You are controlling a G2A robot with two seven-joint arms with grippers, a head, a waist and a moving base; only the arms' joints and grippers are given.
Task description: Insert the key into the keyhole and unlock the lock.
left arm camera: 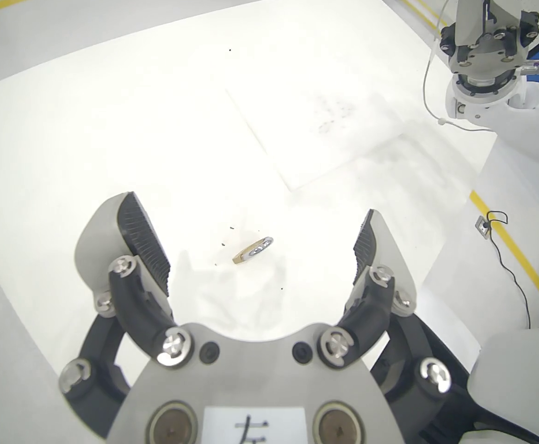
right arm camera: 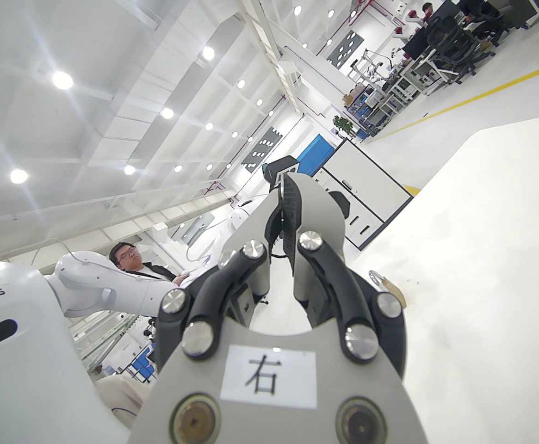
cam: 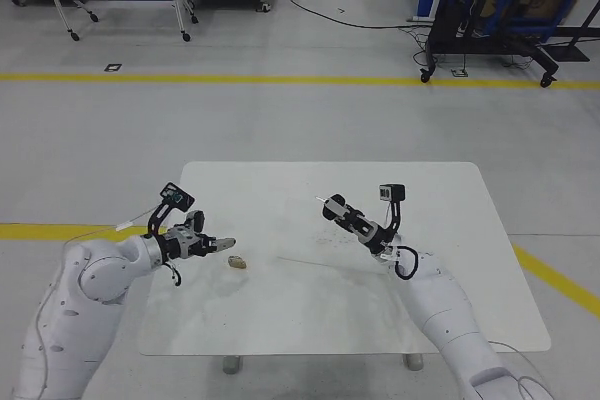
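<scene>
We hold our left gripper (left arm camera: 250, 214), fingers spread, near the lock (left arm camera: 253, 250) on the table (cam: 430, 200), likely to steady it, while our raised right gripper (right arm camera: 287, 182) pinches what seems the key (cam: 321, 199).

You've got a matt white table (cam: 310, 310), smooth, with grey scuffs toward the centre. Padlock (cam: 238, 262) at its 9 o'clock: the body looks like brass, dull yellow, and the shackle is bright polished metal. Left gripper (left arm camera: 248, 205): pads (left arm camera: 144, 242) are black, ribbed, rubber-like and matt. Finger shells are pale grey satin, links look like black matt plastic, and the base plate is brushed metal with glossy screw heads. Right gripper (right arm camera: 284, 187): same build, same ribbed black pads, with a paper-like white label on the plate.
</scene>
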